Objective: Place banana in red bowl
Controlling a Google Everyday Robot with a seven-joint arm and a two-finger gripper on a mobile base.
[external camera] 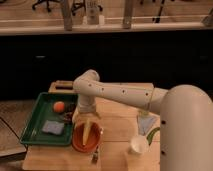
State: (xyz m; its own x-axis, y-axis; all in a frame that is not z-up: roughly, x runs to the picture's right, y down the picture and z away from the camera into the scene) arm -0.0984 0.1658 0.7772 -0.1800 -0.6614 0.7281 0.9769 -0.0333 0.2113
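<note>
The pale yellow banana (87, 132) lies inside the orange-red bowl (76, 141) near the table's front, its upper end pointing toward the gripper. My gripper (85, 118) hangs just above the bowl's far rim, over the banana's upper end. Its fingers stand apart on either side of the banana's end, and the banana rests in the bowl.
A green tray (31, 125) left of the bowl holds an orange ball (59, 106), a blue sponge (52, 127) and a dark item (67, 117). A white cup (138, 145) stands front right, a green-white packet (146, 124) behind it. A small utensil (94, 158) lies before the bowl.
</note>
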